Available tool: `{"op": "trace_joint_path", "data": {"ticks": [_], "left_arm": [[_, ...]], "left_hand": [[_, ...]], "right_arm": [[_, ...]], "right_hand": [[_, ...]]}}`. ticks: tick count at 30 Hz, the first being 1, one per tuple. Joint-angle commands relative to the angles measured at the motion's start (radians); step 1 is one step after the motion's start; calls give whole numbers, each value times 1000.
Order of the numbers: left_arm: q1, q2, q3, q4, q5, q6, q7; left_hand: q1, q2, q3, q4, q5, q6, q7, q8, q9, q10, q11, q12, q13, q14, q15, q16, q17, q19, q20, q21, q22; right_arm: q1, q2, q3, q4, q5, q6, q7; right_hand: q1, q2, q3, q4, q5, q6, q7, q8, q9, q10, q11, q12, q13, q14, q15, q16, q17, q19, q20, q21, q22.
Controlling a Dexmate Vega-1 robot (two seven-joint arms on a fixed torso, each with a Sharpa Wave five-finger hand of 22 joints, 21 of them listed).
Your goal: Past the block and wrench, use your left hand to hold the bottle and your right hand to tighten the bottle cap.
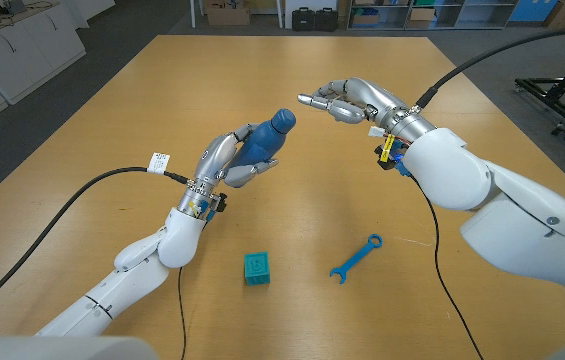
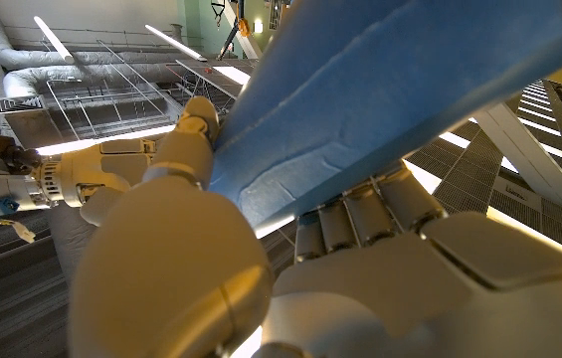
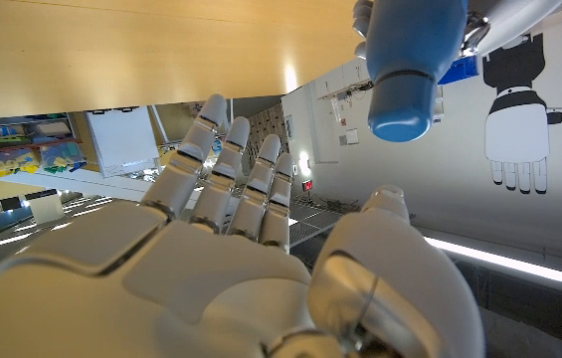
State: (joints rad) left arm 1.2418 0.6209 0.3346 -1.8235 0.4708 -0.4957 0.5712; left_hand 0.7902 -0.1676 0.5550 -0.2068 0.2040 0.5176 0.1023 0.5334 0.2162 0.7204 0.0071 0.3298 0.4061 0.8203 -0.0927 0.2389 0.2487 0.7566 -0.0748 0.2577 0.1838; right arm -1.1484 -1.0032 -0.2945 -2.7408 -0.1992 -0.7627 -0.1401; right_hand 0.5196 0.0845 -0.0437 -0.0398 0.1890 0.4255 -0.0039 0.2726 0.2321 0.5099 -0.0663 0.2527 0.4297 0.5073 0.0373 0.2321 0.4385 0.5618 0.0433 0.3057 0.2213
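My left hand grips a blue bottle above the table's middle, tilted with its cap pointing toward my right hand. In the left wrist view the bottle lies across my fingers. My right hand hovers open just right of the cap, fingers extended toward it with a small gap between. The right wrist view shows the cap beyond my spread fingers, untouched. A teal block and a blue wrench lie on the table nearer to me.
The wooden table stretches wide around both arms. Black cables run along each arm. Cabinets, boxes and a stand border the room past the table's far and side edges.
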Motion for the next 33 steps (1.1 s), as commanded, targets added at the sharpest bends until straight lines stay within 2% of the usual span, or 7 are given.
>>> {"op": "trace_joint_path", "data": {"ticks": [1, 8, 13, 17, 24, 29, 33], "left_arm": [[-12, -31, 6, 22, -83, -30, -49], [-18, -57, 15, 36, -141, -40, -82], [-17, -81, 19, 34, -156, -34, -89], [-21, -105, 24, 30, -141, -14, -83], [-30, -126, 25, 47, -151, -12, -78], [-41, -113, 8, 67, -206, -26, -107], [-40, -101, -18, 68, -254, -32, -125]], "left_hand": [[212, 239, 30, 33, 6, 210, -186, 6, 3, 134, -127, 2, 5, 8, -146, 0, 3, 2, -89, 1, 5], [213, 239, 29, 33, 6, 212, -186, 7, 4, 136, -127, 1, 6, 9, -146, 0, 3, 3, -89, 0, 5], [212, 240, 28, 33, 6, 210, -184, 7, 4, 136, -124, 1, 8, 9, -145, -1, 3, 4, -89, 1, 5], [213, 241, 27, 34, 6, 211, -184, 7, 5, 137, -125, 0, 9, 11, -145, -1, 4, 4, -89, 1, 5], [212, 241, 26, 34, 6, 214, -185, 9, 5, 138, -124, 0, 10, 11, -145, -1, 4, 5, -89, 1, 5], [212, 242, 25, 34, 6, 215, -185, 9, 5, 139, -126, -1, 11, 13, -145, -1, 5, 4, -90, 1, 5], [212, 243, 24, 34, 6, 216, -184, 10, 5, 140, -126, -1, 12, 13, -145, -2, 5, 4, -90, 1, 5]], "right_arm": [[-170, -6, 142, 75, 56, 267, -89], [-250, 8, 188, 131, 52, 406, -136], [-298, 39, 218, 207, 86, 542, -157], [-317, 63, 243, 281, 139, 655, -148], [-288, 124, 208, 411, 215, 805, -140], [-239, 184, 141, 475, 223, 834, -161], [-204, 225, 95, 528, 225, 874, -175]], "right_hand": [[20, 1, 6, -14, 12, -26, -3, -16, -1, -28, -2, -13, -6, -28, -2, -14, -2, -31, 11, -14, 5], [34, 0, 12, -26, 16, -49, -4, -30, -2, -56, -3, -25, -15, -65, 6, -27, -7, -72, 21, -29, 6], [36, 1, 14, -29, 17, -52, 2, -32, -3, -60, 3, -26, -18, -70, 4, -28, -9, -80, 4, -32, 6], [37, 2, 15, -30, 18, -53, 9, -34, -3, -62, 25, -27, -22, -78, 7, -31, -12, -86, -5, -34, 6], [32, 6, 17, -29, 18, -54, 35, -37, -4, -73, 55, -33, -29, -96, 9, -35, -16, -95, -14, -38, 5], [28, 9, 18, -27, 17, -51, 51, -38, -4, -75, 70, -34, -34, -108, 6, -37, -19, -101, -23, -40, 5], [24, 11, 18, -27, 16, -54, 59, -42, -6, -83, 87, -38, -40, -131, 3, -43, -22, -125, -33, -50, 4]]}}
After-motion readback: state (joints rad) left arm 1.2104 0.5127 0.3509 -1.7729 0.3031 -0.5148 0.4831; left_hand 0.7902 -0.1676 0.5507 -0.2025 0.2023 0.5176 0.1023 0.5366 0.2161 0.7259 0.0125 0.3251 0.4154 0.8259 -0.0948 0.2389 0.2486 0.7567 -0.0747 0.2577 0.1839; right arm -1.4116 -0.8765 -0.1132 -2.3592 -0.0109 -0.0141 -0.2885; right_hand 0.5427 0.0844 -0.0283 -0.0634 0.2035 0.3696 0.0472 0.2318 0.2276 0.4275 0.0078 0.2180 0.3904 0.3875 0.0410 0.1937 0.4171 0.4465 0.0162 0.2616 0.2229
